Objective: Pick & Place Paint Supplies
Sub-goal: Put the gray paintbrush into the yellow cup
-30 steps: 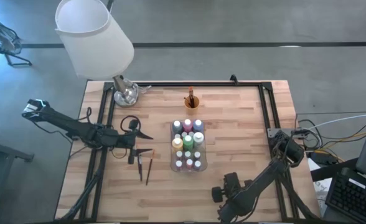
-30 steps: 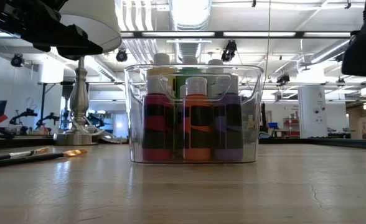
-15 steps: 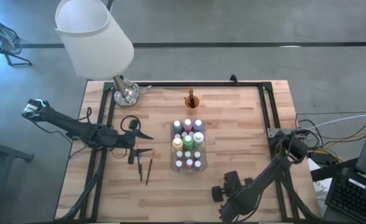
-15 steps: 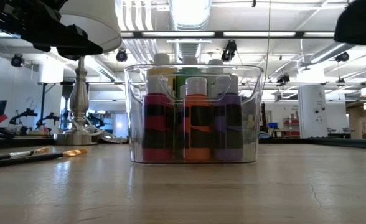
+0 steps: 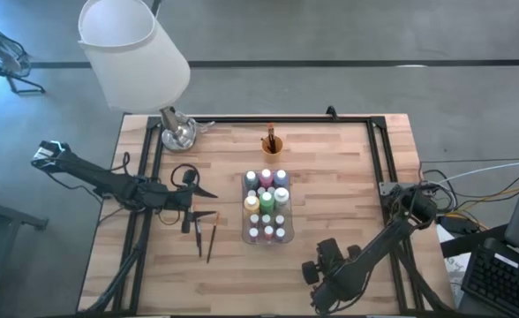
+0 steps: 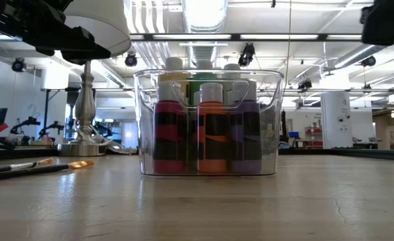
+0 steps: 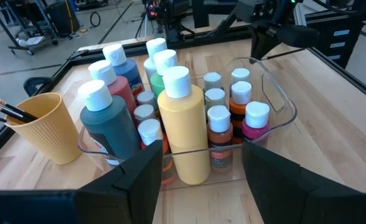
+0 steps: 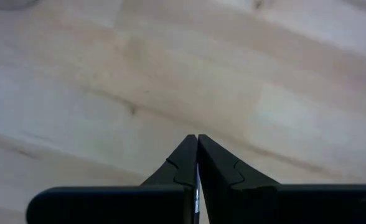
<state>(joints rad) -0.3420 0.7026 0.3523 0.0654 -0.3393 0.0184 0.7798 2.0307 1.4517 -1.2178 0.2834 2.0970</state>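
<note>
The paint supplies are mostly gathered in a clear plastic tray point(image 5: 244, 237) at the table's middle: several paint bottles point(image 7: 184, 124) stand upright in it, large ones at the far end, small ones at the near end. Two thin paintbrushes point(image 5: 206, 238) lie flat on the wood left of the tray. More brushes stand in an orange cup point(image 5: 272, 145) beyond it. My left gripper point(image 7: 198, 180) hovers open left of the tray, pointing at it, with nothing between its fingers. My right gripper point(image 8: 197, 155) is shut and empty, pointing down over bare wood near the table's front right point(image 5: 313, 273).
A lamp with a white shade point(image 5: 134, 51) and a metal base point(image 5: 177, 132) stands at the far left corner. A black frame point(image 5: 379, 150) runs along the table's sides and far edge. Bare wood lies right of the tray point(image 5: 339, 194).
My right gripper has risen a little above the table near its front right, staying shut. The tray, bottles and brushes stand as before.
</note>
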